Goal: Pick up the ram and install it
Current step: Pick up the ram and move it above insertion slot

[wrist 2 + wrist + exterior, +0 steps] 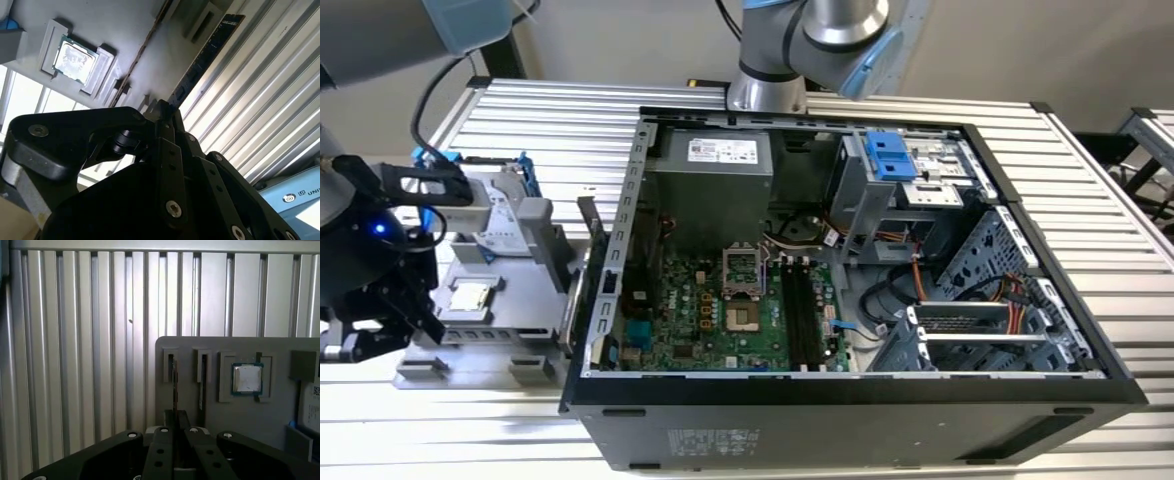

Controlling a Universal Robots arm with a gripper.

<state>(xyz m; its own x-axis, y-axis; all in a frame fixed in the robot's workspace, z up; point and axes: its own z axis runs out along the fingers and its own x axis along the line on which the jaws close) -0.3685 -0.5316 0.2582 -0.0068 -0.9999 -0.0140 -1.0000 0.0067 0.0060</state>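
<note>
The thin, long, dark circuit-board ram [174, 385] is held on edge above the grey moulded holder [240, 425] on the ribbed aluminium table [75, 365]. The black gripper [174, 415] looks pinched shut on its near end, and the ram's long axis runs straight away from the gripper.

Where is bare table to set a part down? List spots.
Bare ribbed table to the exterior view's right of the case, and beyond the grey fixture. Crowded: inside the case, and the fixture, where the gripper holds the ram.
</note>
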